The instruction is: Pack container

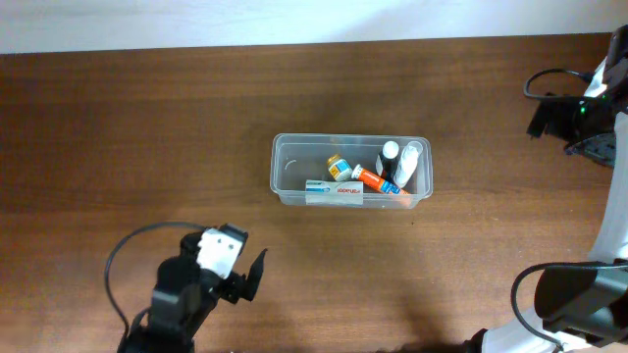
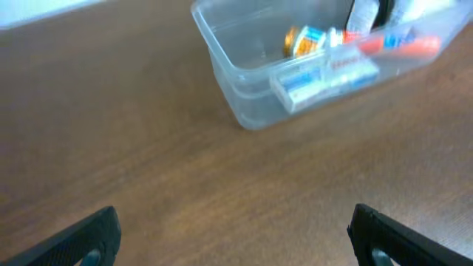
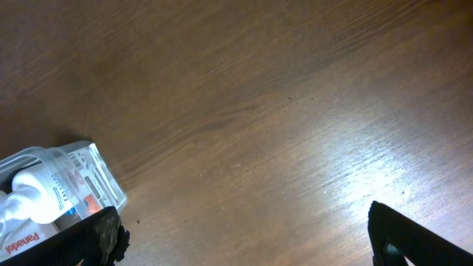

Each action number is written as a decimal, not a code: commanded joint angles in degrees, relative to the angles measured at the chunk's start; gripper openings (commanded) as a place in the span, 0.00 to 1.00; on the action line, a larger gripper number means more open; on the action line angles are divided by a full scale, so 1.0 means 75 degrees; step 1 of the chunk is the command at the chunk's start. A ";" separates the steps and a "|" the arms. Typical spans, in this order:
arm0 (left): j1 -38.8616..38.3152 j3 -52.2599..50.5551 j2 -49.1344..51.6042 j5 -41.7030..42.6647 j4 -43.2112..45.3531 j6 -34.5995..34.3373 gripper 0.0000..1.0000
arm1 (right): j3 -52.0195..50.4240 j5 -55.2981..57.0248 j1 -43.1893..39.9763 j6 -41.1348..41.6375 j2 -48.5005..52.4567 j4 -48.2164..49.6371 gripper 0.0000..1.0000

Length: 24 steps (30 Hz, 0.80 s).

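Note:
The clear plastic container [image 1: 285, 167] sits at the table's middle. It holds a small yellow bottle [image 1: 339, 167], an orange tube [image 1: 376, 180], a blue-and-white box, a white bottle and a dark bottle with a white cap. My left gripper [image 1: 250, 277] is open and empty, well in front of the container's left end. In the left wrist view the container [image 2: 244, 89] lies ahead of the open fingers [image 2: 236, 236]. My right gripper [image 1: 539, 118] is far to the right, open and empty. Its wrist view shows the container's end [image 3: 85, 166] beside the left finger, with bare wood between the fingers [image 3: 247, 240].
The brown wooden table [image 1: 147, 127] carries nothing else. A pale wall strip [image 1: 294, 20] runs along the far edge. The right arm's base and cables [image 1: 574, 299] stand at the lower right corner.

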 commanded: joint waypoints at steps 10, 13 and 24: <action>0.1195 -0.0866 -0.3179 0.1696 0.0647 0.0114 0.99 | 0.0047 0.0067 -0.0050 0.0064 0.0003 0.0003 0.98; 0.1495 -0.1017 -0.3453 0.1926 0.1294 0.0114 0.99 | 0.0047 0.0070 -0.0050 0.0064 0.0003 0.0003 0.98; 0.1891 -0.2270 -0.3448 0.1804 0.4762 0.0146 0.99 | 0.0047 0.0070 -0.0050 0.0064 0.0003 0.0003 0.98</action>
